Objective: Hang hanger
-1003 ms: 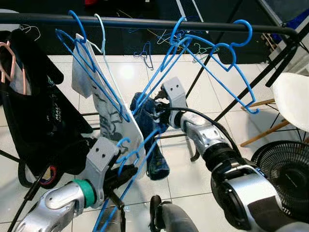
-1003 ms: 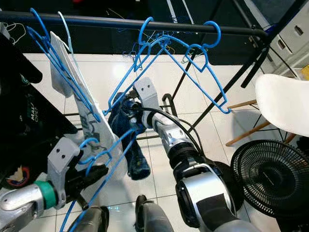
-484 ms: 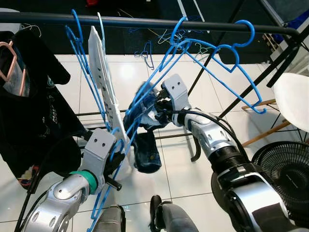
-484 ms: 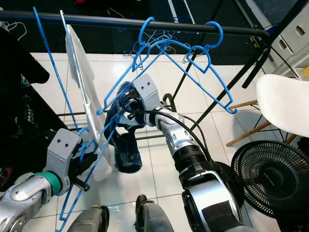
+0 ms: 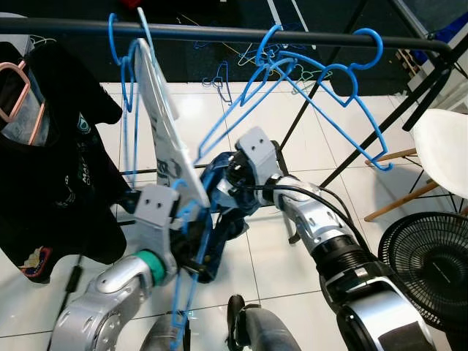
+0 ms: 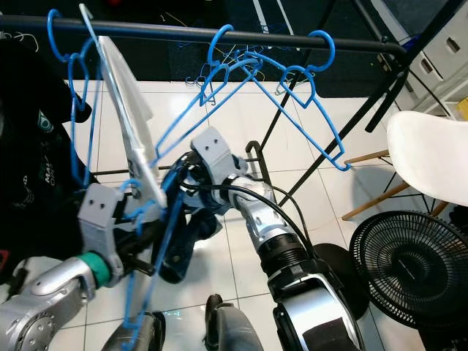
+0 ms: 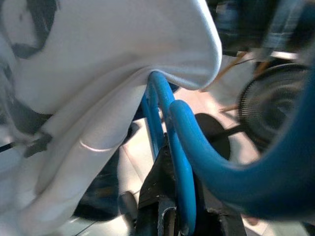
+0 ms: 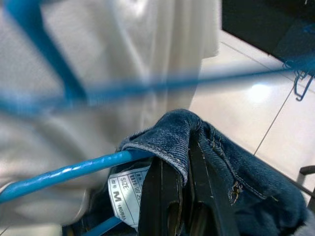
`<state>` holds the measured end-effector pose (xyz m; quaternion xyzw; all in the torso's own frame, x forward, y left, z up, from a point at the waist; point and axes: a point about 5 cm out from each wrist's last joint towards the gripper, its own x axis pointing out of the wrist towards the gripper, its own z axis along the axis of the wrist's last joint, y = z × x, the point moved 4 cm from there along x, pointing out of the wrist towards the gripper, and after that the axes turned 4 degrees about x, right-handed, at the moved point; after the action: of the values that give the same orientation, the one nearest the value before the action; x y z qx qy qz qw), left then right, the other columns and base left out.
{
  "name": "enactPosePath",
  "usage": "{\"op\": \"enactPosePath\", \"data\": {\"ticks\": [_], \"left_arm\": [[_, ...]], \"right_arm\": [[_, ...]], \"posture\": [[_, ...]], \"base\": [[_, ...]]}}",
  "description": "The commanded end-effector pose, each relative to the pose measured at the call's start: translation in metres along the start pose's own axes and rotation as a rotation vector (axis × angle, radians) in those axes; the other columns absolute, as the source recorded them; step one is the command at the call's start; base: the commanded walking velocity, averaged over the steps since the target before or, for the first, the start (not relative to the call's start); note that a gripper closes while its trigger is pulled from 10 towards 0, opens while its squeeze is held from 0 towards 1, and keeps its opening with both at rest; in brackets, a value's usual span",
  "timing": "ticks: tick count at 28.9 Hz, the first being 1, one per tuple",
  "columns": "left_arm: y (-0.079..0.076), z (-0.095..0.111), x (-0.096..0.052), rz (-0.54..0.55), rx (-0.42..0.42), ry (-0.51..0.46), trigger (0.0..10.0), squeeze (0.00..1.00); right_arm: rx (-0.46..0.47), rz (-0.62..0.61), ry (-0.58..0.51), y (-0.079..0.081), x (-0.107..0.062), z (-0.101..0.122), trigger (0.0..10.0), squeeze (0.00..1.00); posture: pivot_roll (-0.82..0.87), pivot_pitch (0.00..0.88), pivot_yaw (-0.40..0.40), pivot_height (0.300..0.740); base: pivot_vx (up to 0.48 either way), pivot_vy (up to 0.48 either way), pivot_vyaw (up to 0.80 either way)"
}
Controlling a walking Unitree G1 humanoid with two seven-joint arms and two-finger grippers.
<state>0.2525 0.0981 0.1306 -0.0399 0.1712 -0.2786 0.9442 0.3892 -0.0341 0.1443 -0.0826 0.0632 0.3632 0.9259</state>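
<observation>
- Left gripper [image 5: 191, 245] is sitting low, in front of the robot, jaws pinching a blue plastic hanger [image 5: 191, 256] near its hook; the left wrist view is showing the blue bar [image 7: 179, 162] running between the black fingers.
- That hanger's long axis is running steeply upward from the jaws toward the black metal rail [image 5: 219, 33]; the rail is lying well above and ahead of the left gripper.
- Right gripper [image 5: 223, 183] is reaching in from the right, jaws pressed together on the dark blue denim garment [image 8: 216, 162], which is draped over a blue bar.
- Left arm looks nearer to the hanger's hook; the right is higher and closer to the rail.
- White cloth garment [image 5: 164, 131] is hanging on the rail between the blue hooks [image 5: 121, 44] on the left, touching the held hanger.
- Count: roughly two blue hooks left of the white garment, about three empty blue hangers [image 5: 329, 80] tangled at right; exact number is hard to tell.
- One black shirt [image 5: 51, 168] is hanging far left.
- One white chair [image 5: 442, 150] and one black fan [image 5: 428, 263] are standing at right on the tiled floor [image 5: 336, 139].
</observation>
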Motion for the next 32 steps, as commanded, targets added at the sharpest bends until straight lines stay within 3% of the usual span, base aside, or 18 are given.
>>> {"op": "enactPosePath", "data": {"ticks": [1, 5, 6, 10, 17, 20, 23, 24, 29, 32], "left_arm": [[-0.02, 0.003, -0.005, -0.13, 0.003, -0.021, 10.0, 0.0], [-0.023, 0.001, -0.007, -0.162, 0.019, -0.012, 10.0, 0.0], [-0.023, -0.004, -0.008, -0.174, 0.044, 0.011, 10.0, 0.0], [-0.015, -0.005, -0.002, -0.121, 0.047, 0.013, 10.0, 0.0], [-0.007, -0.001, 0.004, -0.055, 0.06, 0.009, 10.0, 0.0], [-0.005, -0.004, 0.005, -0.042, 0.085, 0.025, 10.0, 0.0], [0.002, -0.015, 0.002, -0.02, 0.142, 0.072, 10.0, 0.0], [0.002, -0.015, 0.002, -0.02, 0.142, 0.072, 10.0, 0.0], [-0.005, -0.022, -0.012, -0.132, 0.189, 0.071, 10.0, 0.0], [-0.006, -0.022, -0.016, -0.155, 0.212, 0.037, 10.0, 0.0]], "right_arm": [[-0.033, 0.002, -0.069, 0.001, 0.002, 0.017, 0.0, 0.0], [-0.051, 0.006, -0.082, 0.001, 0.003, 0.022, 0.0, 0.0], [-0.079, 0.035, -0.117, 0.005, 0.001, 0.034, 0.0, 0.0], [-0.071, 0.085, -0.146, 0.014, -0.006, 0.046, 0.0, 0.0], [-0.03, 0.075, -0.13, 0.021, -0.018, 0.042, 0.0, 0.0], [-0.006, 0.052, -0.113, 0.02, -0.021, 0.035, 0.0, 0.0], [0.067, -0.005, -0.049, 0.022, -0.03, 0.002, 0.0, 0.0], [0.067, -0.005, -0.049, 0.022, -0.03, 0.002, 0.0, 0.0], [0.103, -0.09, 0.026, 0.014, -0.035, -0.029, 0.0, 0.0], [0.114, -0.131, 0.032, 0.01, -0.038, -0.035, 0.0, 0.0]], "posture": [[0.09, 0.147, -0.074, 0.733], [0.09, 0.147, -0.074, 0.733], [0.09, 0.147, -0.074, 0.733], [0.08, 0.147, -0.08, 0.733], [0.07, 0.149, -0.081, 0.733], [0.07, 0.15, -0.08, 0.733], [0.07, 0.152, -0.071, 0.733], [0.07, 0.152, -0.071, 0.733], [0.08, 0.146, -0.073, 0.733], [0.08, 0.146, -0.073, 0.733]], "base": [[0.0, 0.0, 0.0], [0.0, 0.0, 0.0], [0.0, 0.0, 0.0], [0.0, 0.0, 0.0], [0.0, 0.0, 0.0], [0.0, 0.0, 0.0], [0.0, 0.0, 0.0], [0.0, 0.0, 0.0], [0.0, 0.0, 0.0], [0.0, 0.0, 0.0]]}}
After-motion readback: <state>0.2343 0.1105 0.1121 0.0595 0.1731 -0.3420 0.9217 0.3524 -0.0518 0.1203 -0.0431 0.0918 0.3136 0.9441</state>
